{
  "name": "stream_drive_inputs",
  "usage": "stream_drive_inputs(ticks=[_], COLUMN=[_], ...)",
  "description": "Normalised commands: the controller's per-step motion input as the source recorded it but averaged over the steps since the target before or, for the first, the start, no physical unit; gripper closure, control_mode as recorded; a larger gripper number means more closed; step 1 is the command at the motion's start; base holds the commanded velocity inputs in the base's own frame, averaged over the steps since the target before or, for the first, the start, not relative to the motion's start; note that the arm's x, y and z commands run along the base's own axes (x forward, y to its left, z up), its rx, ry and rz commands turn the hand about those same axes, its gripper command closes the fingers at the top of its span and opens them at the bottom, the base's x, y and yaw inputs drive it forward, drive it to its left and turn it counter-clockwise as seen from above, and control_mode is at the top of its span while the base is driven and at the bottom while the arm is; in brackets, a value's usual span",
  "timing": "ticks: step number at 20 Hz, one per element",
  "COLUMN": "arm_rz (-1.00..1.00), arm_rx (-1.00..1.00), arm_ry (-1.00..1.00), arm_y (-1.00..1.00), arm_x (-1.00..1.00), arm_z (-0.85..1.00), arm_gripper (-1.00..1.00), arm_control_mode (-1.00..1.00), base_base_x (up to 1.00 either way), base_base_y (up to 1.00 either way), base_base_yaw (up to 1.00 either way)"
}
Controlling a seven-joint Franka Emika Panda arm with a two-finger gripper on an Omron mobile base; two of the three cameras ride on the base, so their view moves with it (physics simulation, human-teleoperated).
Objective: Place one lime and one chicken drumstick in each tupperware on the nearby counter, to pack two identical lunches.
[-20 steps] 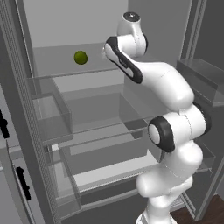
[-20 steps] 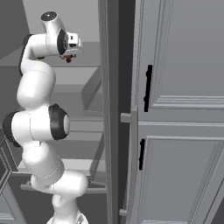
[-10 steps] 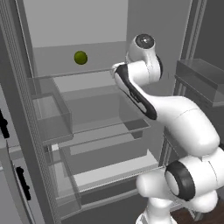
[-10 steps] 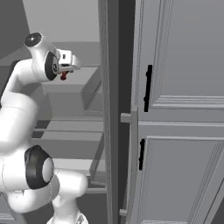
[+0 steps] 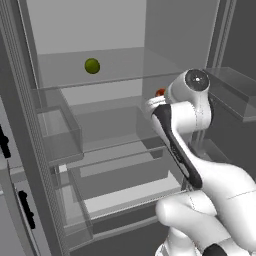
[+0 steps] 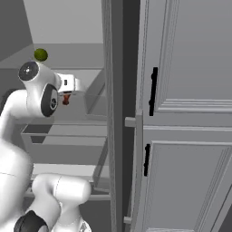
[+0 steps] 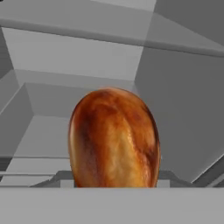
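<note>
You've got a chicken drumstick (image 7: pixel 113 139) right up against the hand camera: glossy reddish-brown, mottled orange, fat rounded end toward the lens, long axis running along the gripper (image 6: pixel 66 97). In the right base view it shows as a small red bit hanging under the hand, so the jaws are clamped on it, part open. You're inside an open fridge (image 5: pixel 115 60). One lime (image 5: pixel 92 65), round and yellow-green, sits on the upper glass shelf (image 5: pixel 125 77), well left of the hand. Clear door bin (image 5: pixel 235 95) at right, contents unreadable.
</note>
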Motion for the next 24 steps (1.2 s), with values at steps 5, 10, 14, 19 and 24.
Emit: stream_drive_inputs(ticks=[5,10,14,19,24], arm_rz=[0.0,0.0,0.0,0.0,0.0], arm_rx=[-0.07,0.0,0.0,0.0,0.0], arm_ry=[0.09,0.06,0.0,0.0,0.0], arm_y=[0.19,0.0,0.0,0.0,0.0], arm_x=[-0.98,-0.4,0.0,0.0,0.0], arm_z=[-0.11,-0.11,0.0,0.0,0.0], arm_gripper=[1.0,1.0,1.0,1.0,1.0], arm_control_mode=[-1.0,1.0,1.0,1.0,1.0], base_base_x=[0.0,-0.6,-1.0,-0.97,-0.81], base_base_y=[0.0,0.0,0.0,0.05,0.28], base_base_yaw=[0.0,0.0,0.0,0.1,0.23])
